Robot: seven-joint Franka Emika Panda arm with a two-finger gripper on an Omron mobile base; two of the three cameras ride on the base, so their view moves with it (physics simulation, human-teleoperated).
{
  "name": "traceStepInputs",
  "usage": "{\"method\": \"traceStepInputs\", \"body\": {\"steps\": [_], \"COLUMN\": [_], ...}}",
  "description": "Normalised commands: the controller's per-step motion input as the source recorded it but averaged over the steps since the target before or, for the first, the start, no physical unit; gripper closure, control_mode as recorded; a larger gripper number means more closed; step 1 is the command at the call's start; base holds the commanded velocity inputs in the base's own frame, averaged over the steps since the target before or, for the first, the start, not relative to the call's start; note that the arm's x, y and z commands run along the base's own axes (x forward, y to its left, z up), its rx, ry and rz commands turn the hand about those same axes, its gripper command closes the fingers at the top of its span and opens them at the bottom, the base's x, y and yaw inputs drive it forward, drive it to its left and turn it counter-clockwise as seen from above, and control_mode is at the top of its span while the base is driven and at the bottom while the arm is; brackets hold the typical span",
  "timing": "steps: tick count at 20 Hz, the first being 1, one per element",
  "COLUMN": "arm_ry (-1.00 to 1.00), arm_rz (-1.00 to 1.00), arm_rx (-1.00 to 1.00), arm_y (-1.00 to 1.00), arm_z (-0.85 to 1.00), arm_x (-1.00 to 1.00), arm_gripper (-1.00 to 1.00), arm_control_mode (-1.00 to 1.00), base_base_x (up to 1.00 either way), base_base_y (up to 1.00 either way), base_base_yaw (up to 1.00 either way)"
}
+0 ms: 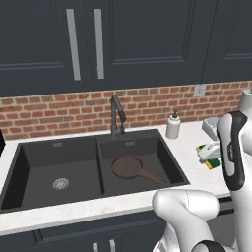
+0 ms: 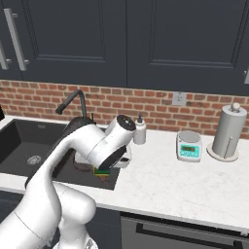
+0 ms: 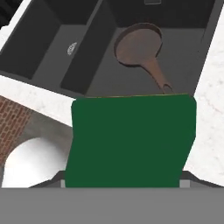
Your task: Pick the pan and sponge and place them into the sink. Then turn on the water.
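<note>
The pan (image 1: 129, 167) is lying in the sink's (image 1: 88, 142) right basin. The fingers (image 2: 103, 171) are holding the sponge (image 3: 131, 140) near the sink's right rim; dropping it and running water are remaining.

You have a matte black sink (image 1: 29, 162) set in a white, faintly marbled worktop (image 2: 194, 189). The pan (image 1: 129, 167) in it is reddish-brown, handle included. The sponge (image 3: 131, 140) shows you a flat dark green face from the hand camera, and yellow with green at the white claw (image 1: 212, 158) in the left base view. The faucet (image 1: 117, 114) is dark grey. Behind it you see a red-brown brick wall (image 1: 49, 113) with pale mortar lines, and above, dark navy cabinets (image 1: 147, 39) with silver handles (image 1: 74, 44). The soap bottle (image 1: 173, 126) is white; the scale (image 2: 188, 146) is white with a teal front.
</note>
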Motion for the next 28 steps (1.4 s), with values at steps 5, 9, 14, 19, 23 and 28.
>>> {"method": "traceStepInputs", "body": {"steps": [5, 9, 14, 19, 23, 28], "arm_ry": [-0.01, -0.01, 0.00, 0.00, 0.00, 0.04], "arm_rz": [0.00, 0.00, 0.07, 0.21, 0.20, 0.14], "arm_rx": [0.07, 0.10, 0.04, 0.08, 0.12, 0.03], "arm_y": [0.94, 0.98, 0.64, 0.04, 0.00, 0.00], "arm_z": [0.17, -0.07, -0.26, -0.29, -0.21, -0.17], "arm_x": [0.27, 0.33, 0.41, 0.49, 0.49, 0.56], "arm_gripper": [1.00, 1.00, 1.00, 1.00, 1.00, 1.00], "arm_control_mode": [-1.00, -1.00, -1.00, -1.00, -1.00, -1.00], "base_base_x": [0.00, 0.00, 0.00, 0.00, 0.00, 0.00], "base_base_y": [0.00, 0.00, 0.00, 0.00, 0.00, 0.00], "base_base_yaw": [0.00, 0.00, 0.00, 0.00, 0.00, 0.00]}}
